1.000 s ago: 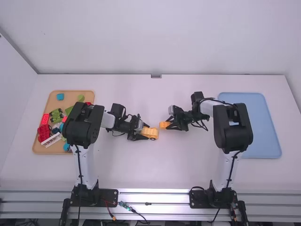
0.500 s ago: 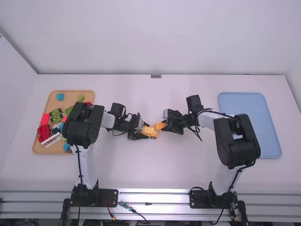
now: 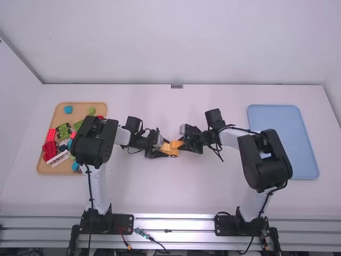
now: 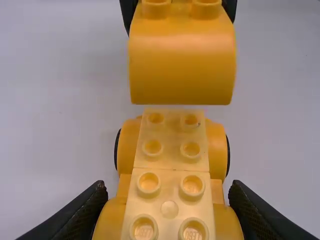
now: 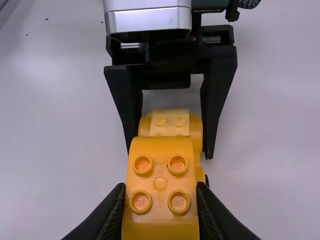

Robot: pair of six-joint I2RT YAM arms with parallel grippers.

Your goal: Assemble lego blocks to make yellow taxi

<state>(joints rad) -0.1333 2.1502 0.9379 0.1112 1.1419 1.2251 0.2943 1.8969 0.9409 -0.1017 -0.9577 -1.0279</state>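
In the high view my left gripper (image 3: 163, 149) is low at mid-table, and my right gripper (image 3: 184, 143) faces it from the right. My left gripper (image 4: 169, 197) is shut on the wheeled orange-yellow base (image 4: 172, 145), which has pale yellow studded pieces (image 4: 170, 209) along its top. My right gripper (image 5: 161, 195) is shut on a curved orange-yellow block (image 5: 160, 172) with studs on top. This curved block (image 4: 182, 65) is by the base's wheeled end, partly over it in the right wrist view. Whether they touch, I cannot tell.
A wooden tray (image 3: 45, 169) with red, green, blue and white blocks lies at the left, partly under my left arm. At the right is a blue tray (image 3: 298, 144), with my right arm over its near left edge.
My right gripper has moved left with the curved block, from a gap away to right beside the wheeled base. My left arm has kept still.
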